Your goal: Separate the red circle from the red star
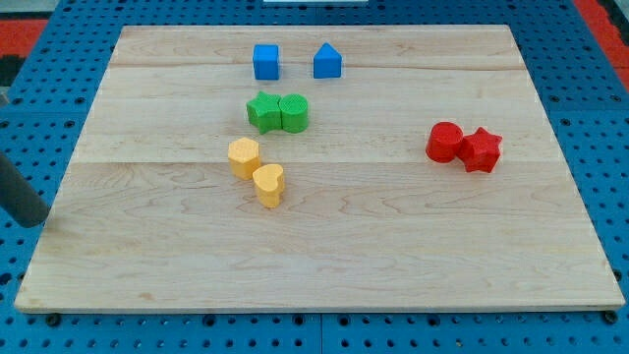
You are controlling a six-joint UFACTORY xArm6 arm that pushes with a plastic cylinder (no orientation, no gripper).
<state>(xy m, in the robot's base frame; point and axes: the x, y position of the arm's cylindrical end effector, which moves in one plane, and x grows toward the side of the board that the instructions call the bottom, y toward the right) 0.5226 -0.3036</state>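
Observation:
The red circle [444,142] lies at the view's right on the wooden board [393,246]. The red star [482,149] sits right beside it on its right, and the two touch. My dark rod enters from the view's left edge, and my tip [35,222] rests just off the board's left side, far from both red blocks.
A blue cube [265,61] and a blue house-shaped block [327,62] sit near the view's top. A green star [261,111] and a green circle [293,113] touch below them. A yellow hexagon [244,156] and a yellow heart [268,184] lie left of centre.

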